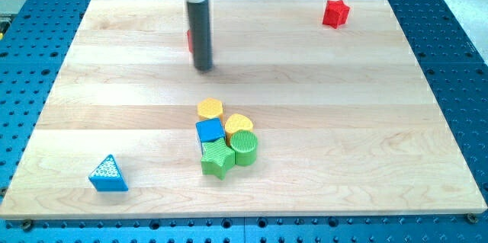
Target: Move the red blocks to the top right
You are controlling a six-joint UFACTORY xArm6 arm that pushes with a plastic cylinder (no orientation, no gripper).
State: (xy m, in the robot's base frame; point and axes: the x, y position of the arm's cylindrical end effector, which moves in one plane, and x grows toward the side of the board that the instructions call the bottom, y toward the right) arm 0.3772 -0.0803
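Note:
A red star-shaped block (335, 13) lies near the board's top right corner. A second red block (189, 40) is mostly hidden behind my rod at the upper left of centre; only a thin sliver shows at the rod's left side, and its shape cannot be made out. My tip (203, 67) is moving low over the board just to the right of and below that sliver, close to it; whether they touch is hidden.
A cluster sits below centre: yellow hexagon (210, 108), yellow heart-like block (239, 124), blue cube (210, 132), green star (217, 158), green cylinder (245, 147). A blue triangle (107, 174) lies at the bottom left. The wooden board (366, 121) lies on a blue perforated table.

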